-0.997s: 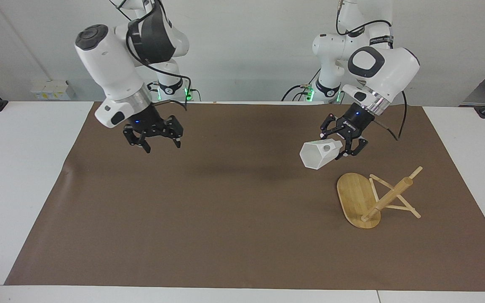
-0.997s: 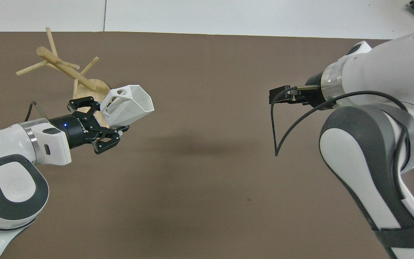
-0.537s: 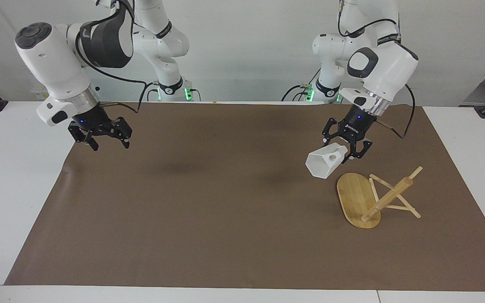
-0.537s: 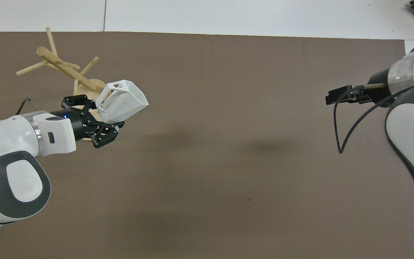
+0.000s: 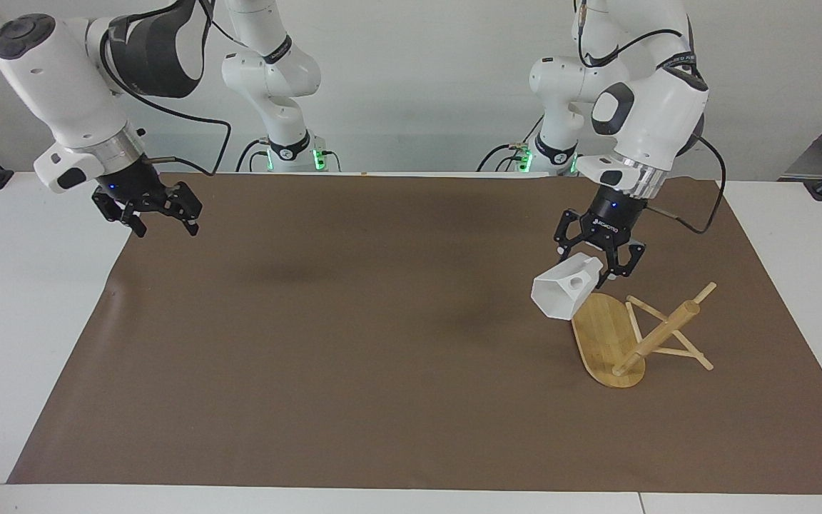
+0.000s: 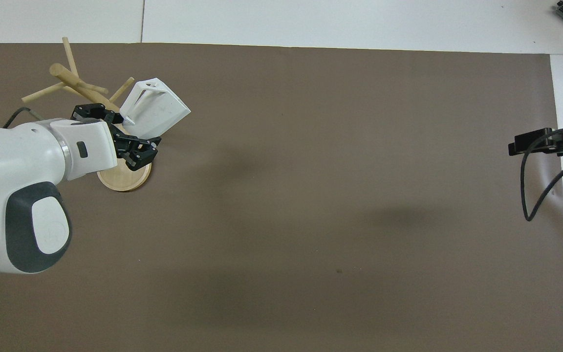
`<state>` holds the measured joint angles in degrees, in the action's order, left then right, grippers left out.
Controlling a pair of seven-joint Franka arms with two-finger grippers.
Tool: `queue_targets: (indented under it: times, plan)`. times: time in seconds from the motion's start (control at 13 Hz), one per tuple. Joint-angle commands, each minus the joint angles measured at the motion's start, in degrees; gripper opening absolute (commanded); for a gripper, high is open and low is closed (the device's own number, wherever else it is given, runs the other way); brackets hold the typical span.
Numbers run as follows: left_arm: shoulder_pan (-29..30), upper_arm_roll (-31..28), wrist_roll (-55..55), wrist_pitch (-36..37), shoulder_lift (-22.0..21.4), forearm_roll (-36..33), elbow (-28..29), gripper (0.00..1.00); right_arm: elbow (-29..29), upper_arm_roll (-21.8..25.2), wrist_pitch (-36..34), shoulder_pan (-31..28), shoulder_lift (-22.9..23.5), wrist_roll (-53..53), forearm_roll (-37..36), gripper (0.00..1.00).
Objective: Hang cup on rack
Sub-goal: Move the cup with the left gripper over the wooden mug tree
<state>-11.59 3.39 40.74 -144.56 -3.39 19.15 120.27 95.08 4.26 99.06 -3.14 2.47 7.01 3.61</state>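
Plain white wall point(image 5: 418, 86); white table point(image 5: 26, 321); brown mat point(image 5: 354, 357) on it.

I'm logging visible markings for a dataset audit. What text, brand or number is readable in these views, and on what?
Left gripper: small white lettering on its black body, too small to read.
Right gripper, cup, rack, brown mat: no text visible.

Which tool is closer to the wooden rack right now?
Left. The left tool hangs over the rack's base, holding the cup. The right tool hangs open over the mat's edge at the right arm's end.
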Motion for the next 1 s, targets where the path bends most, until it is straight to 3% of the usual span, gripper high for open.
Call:
queue_targets:
  times: [0.0,0.38,0.92]
  plan:
    - [0.0,-0.1,-5.3,-1.2,0.2,-1.4,0.8,0.00,-2.9,0.1,-4.2,0.1,-0.5,0.5,-1.1,1.00]
    - [1.6,-0.1,-5.5,-4.1,-0.3,-1.4,1.9,0.00,-6.2,0.8,-9.1,0.1,-0.9,-0.1,-0.5,1.00]
    - [2.9,-0.1,-11.0,-8.1,-1.3,-1.4,5.4,0.00,-4.9,-0.2,-12.4,0.2,-2.9,-2.4,-0.4,1.00]
